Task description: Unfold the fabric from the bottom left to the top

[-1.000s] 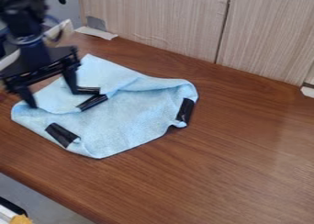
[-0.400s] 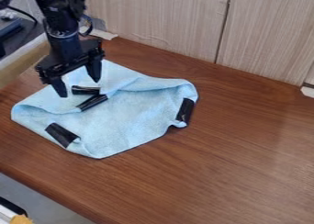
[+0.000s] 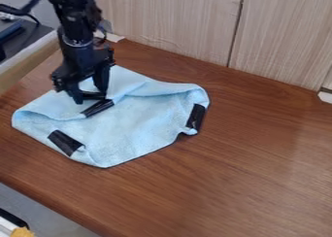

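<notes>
Jaws apart, right at the uppermost black tape [image 3: 94, 96] | blue fabric [image 3: 133, 122] lies folded on the table [image 3: 253, 158] | light, soft, floppy by the look, liable to bunch; best pinch, that likely stiffer taped edge!

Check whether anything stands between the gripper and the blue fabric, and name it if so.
Nothing visible stands in the way. The gripper is right at the upper left part of the blue fabric, fingers apart, beside a black strip that lies on the fabric and does not block it.
</notes>
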